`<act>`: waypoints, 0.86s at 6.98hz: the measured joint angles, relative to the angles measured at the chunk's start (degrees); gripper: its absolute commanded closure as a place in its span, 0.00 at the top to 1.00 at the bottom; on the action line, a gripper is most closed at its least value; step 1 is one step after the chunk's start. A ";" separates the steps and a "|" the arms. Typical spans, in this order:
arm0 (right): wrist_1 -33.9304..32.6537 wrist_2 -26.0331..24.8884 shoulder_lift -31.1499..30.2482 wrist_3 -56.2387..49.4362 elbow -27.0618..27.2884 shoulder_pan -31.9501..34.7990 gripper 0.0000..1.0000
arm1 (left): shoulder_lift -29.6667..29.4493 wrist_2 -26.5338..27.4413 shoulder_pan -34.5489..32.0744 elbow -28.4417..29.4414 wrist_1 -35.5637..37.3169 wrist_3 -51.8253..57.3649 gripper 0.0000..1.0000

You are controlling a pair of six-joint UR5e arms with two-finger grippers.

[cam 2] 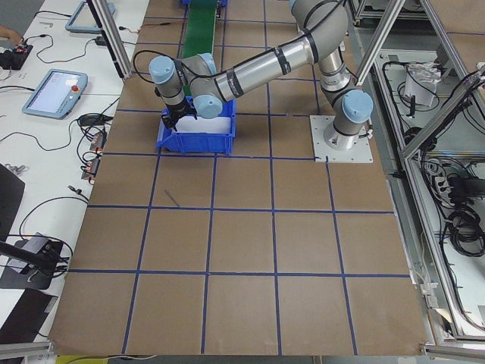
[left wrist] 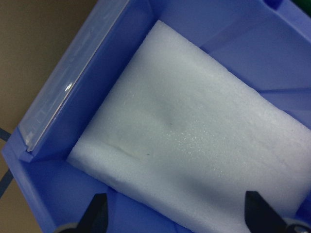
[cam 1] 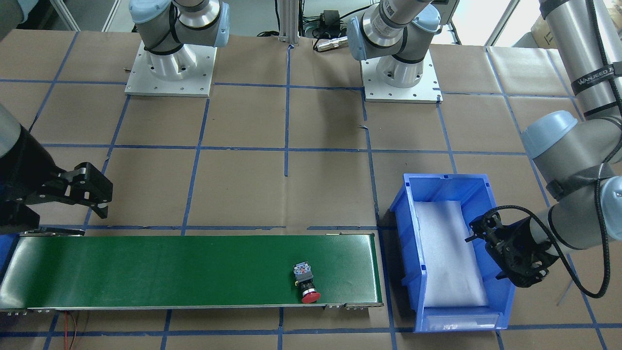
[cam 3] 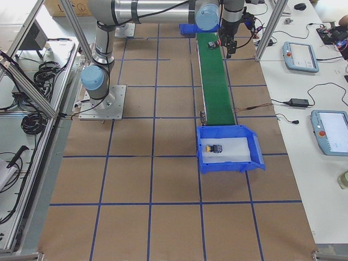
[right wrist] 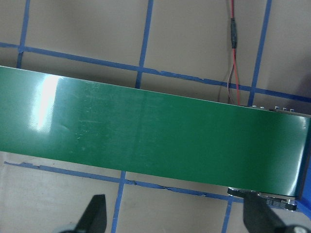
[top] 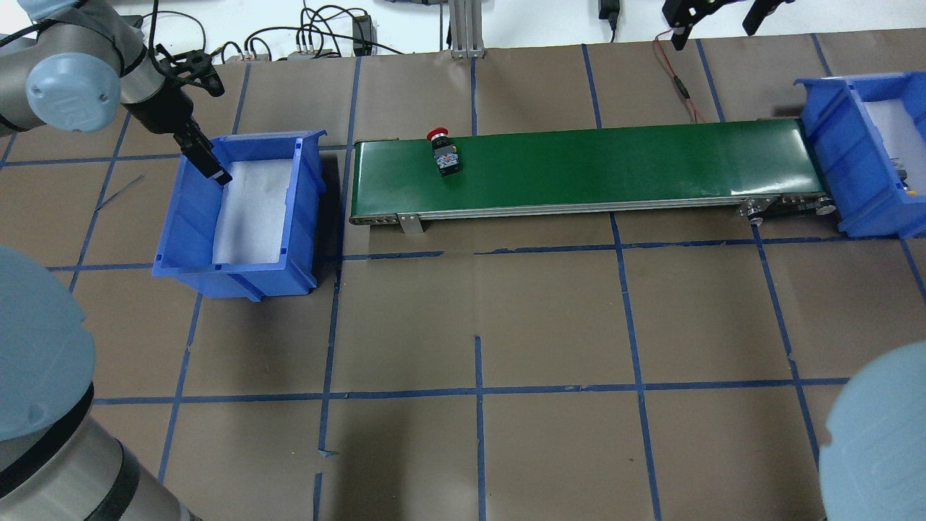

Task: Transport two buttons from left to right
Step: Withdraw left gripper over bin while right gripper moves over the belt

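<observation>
A red-capped button (cam 1: 307,282) (top: 443,153) lies on its side on the green conveyor belt (cam 1: 146,272) (top: 651,159), near the end by the left blue bin (top: 239,271) (cam 1: 402,228). That bin holds only white foam (left wrist: 194,131). My left gripper (top: 217,174) (left wrist: 177,216) hangs open over the bin's outer wall, nothing between its fingers. A yellow-capped button (cam 3: 213,148) lies in the right blue bin (cam 3: 231,166) (top: 825,137) at the belt's other end. My right gripper (top: 716,25) (right wrist: 176,216) (cam 1: 90,214) hovers open high above the belt near that bin, empty.
Brown paper with a blue tape grid covers the table. A red wire (top: 676,79) runs along the table behind the belt. Both arm bases (cam 1: 170,68) (cam 1: 401,73) stand on white plates at the robot's side. Tablets and cables lie on side benches.
</observation>
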 measured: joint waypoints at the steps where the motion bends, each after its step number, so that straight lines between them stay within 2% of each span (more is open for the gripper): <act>1: 0.21 -0.05 -0.76 2.19 1.05 1.11 1.00 | 0.00 0.05 0.60 -0.03 -0.02 0.29 1.00; 6: 0.37 -0.12 -4.34 4.70 4.68 2.91 1.00 | -0.29 0.18 0.89 0.25 -0.06 0.21 1.00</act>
